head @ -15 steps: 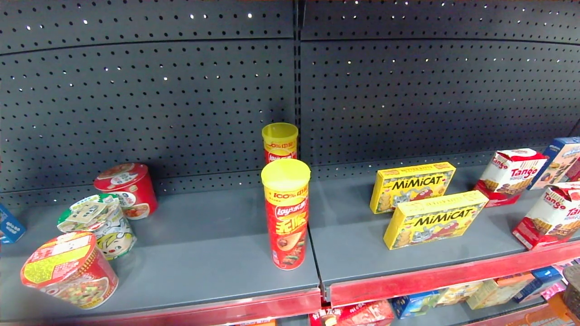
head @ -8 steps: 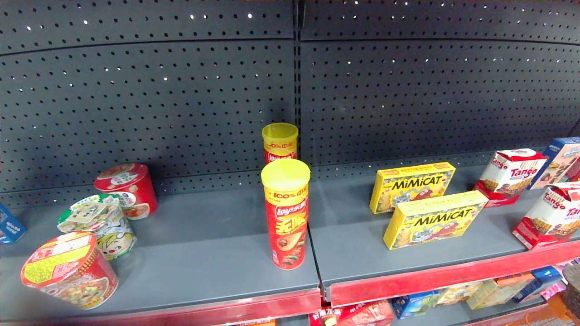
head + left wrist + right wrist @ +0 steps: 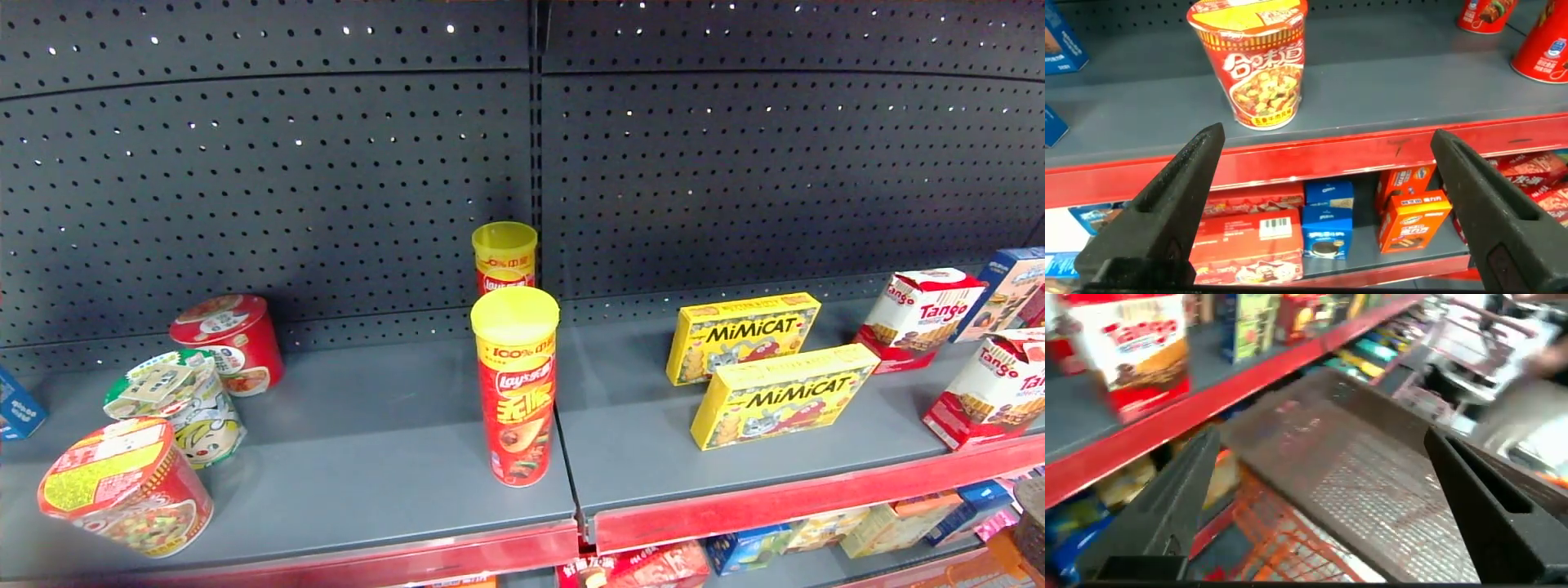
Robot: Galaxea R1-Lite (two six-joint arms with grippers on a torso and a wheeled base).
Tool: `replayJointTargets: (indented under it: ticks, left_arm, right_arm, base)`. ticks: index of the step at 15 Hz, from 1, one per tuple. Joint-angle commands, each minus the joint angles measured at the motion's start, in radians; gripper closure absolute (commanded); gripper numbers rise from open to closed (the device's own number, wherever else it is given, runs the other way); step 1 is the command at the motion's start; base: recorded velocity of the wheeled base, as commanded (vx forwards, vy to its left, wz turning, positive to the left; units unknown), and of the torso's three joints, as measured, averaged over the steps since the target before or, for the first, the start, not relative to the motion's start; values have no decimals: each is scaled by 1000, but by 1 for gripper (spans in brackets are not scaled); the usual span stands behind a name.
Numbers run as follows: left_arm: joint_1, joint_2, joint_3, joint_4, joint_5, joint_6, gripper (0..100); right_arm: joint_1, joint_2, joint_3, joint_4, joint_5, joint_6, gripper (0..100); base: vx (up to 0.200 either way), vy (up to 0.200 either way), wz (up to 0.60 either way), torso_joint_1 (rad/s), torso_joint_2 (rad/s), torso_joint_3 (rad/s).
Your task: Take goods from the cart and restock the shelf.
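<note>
Hanging wide open over the orange cart (image 3: 1282, 547), the right pincer (image 3: 1323, 441) should drop slowly and straight. The cart sits just beside the shelf (image 3: 1167, 433); its goods are hard to make out. The left pincer (image 3: 1327, 133) is open too.

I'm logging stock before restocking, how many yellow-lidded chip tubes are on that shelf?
2. The front chip tube stands upright near the front edge of the shelf. The rear chip tube stands straight behind it by the back panel, its lower part hidden by the front one.
</note>
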Motion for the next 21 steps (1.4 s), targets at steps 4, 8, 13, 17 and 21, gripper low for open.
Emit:
replayJointTargets:
  ticks: [4, 8, 13, 17, 21]
  left_arm:
    - [1, 4, 0, 0, 0, -1, 0]
    - [1, 4, 0, 0, 0, 1, 0]
    - [1, 4, 0, 0, 0, -1, 0]
    - [1, 4, 0, 0, 2, -1, 0]
    - [1, 4, 0, 0, 0, -1, 0]
  right_arm:
    - [-78, -159, 142, -45, 521, -17, 0]
    - [3, -267, 224, -39, 581, -23, 0]
    - [-6, -302, 261, -25, 674, -2, 0]
    - [-6, -302, 261, -25, 674, 101, 0]
    - [-7, -302, 261, -24, 674, 181, 0]
  base:
    - [0, 0, 0, 0, 0, 0]
    - [0, 0, 0, 0, 0, 0]
    - [0, 0, 0, 0, 0, 0]
    - [0, 0, 0, 0, 0, 0]
    - [0, 0, 0, 0, 0, 0]
